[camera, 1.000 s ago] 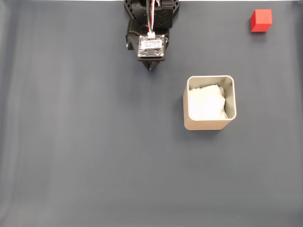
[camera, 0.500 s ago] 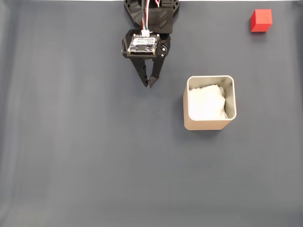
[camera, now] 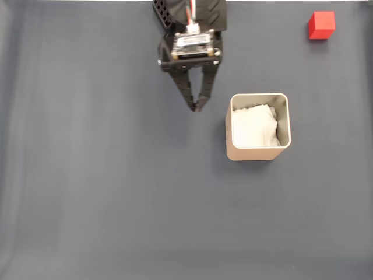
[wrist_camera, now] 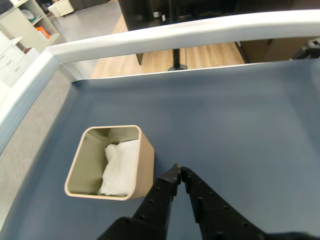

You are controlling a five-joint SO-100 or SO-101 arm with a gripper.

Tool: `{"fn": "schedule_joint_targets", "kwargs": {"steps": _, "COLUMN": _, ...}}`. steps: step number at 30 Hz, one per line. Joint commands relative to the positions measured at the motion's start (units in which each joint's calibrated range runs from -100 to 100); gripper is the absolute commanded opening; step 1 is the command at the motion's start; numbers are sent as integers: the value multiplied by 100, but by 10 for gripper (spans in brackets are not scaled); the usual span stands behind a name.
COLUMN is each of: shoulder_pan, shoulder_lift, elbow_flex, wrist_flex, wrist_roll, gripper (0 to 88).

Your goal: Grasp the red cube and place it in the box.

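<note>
Hanging above the dark grey table (camera: 87,175), the gripper (camera: 196,108) is pointing toward 6 o'clock in the fixed view, and its two black fingers are meeting at the tips, so nothing is sitting between them. The beige box (camera: 257,153) is standing just beside the fingertips, at about 4 o'clock from them, and white padding (camera: 253,127) is lying inside it. The red cube (camera: 321,25) is resting well apart from both, near the top right corner of the table, at about 2 o'clock from the gripper. In the wrist view the closed gripper (wrist_camera: 177,171) is showing at the bottom edge, and the box (wrist_camera: 145,165) is standing upright close at 9 o'clock from the fingertips, with the padding (wrist_camera: 120,167) visible inside.
</note>
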Motion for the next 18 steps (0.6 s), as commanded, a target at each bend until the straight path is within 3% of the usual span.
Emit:
{"fn": "schedule_joint_targets", "kwargs": {"steps": 1, "shoulder_pan": -329, "shoulder_lift": 363, "elbow_flex": -815, "wrist_flex": 244, "wrist_roll": 122, "gripper": 3}}
{"fn": "schedule_joint_targets", "kwargs": {"steps": 11, "shoulder_pan": -1443, "shoulder_lift": 1150, "elbow_flex": -2100, "wrist_flex": 909, "wrist_roll": 430, "gripper": 3}}
{"fn": "schedule_joint_targets", "kwargs": {"steps": 18, "shoulder_pan": -2764, "shoulder_lift": 1540, "elbow_flex": -2665, "wrist_flex": 1541, "wrist_roll": 601, "gripper": 3}}
